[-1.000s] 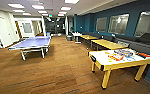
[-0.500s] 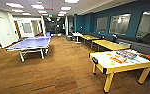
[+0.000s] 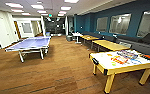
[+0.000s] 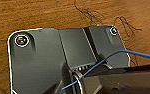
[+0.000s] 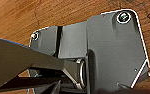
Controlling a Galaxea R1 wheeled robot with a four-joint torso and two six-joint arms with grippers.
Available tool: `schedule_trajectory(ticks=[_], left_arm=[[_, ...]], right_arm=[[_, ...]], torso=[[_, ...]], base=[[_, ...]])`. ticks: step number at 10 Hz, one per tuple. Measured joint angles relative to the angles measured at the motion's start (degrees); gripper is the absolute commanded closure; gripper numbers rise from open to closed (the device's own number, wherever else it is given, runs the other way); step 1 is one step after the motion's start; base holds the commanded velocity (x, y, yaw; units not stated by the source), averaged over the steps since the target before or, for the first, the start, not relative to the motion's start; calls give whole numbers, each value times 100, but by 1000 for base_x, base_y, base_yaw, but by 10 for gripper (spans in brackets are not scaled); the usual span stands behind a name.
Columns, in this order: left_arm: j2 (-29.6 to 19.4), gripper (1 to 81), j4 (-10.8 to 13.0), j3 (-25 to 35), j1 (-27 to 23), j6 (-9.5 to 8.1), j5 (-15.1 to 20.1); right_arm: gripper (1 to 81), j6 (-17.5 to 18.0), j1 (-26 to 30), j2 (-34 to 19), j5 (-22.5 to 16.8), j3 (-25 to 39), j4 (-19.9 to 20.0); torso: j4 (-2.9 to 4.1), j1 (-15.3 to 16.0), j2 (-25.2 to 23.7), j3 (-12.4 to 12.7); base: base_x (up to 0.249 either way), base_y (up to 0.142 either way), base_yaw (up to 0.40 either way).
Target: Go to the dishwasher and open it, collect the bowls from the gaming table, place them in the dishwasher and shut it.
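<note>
Head view: gaming table [image 3: 108, 65] — white top, yellow legs, colourful boxes — ahead and to the right, long axis running rightward, so nearer the right arm's side. Bowls too small to distinguish. Beyond: plain yellow tables [image 3: 110, 45], blue ping-pong table [image 3: 31, 43] — left. Jaw state: cannot tell.

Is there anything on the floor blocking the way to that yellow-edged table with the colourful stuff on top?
Nothing visible does: bare wood floor leads to the gaming table. The table-tennis table stands off to the left.
</note>
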Motion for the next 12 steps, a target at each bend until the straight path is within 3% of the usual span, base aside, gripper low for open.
schedule_trajectory(ticks=[5,12], left_arm=[[0,10,0,0,30,0,49],[23,10,0,2,63,0,99]], right_arm=[[10,0,-41,2,-12,-9,0],[10,0,0,-5,18,-22,0]], torso=[[0,-5,0,0],[0,-7,0,0]], base=[[0,0,-66],[0,0,-351]])
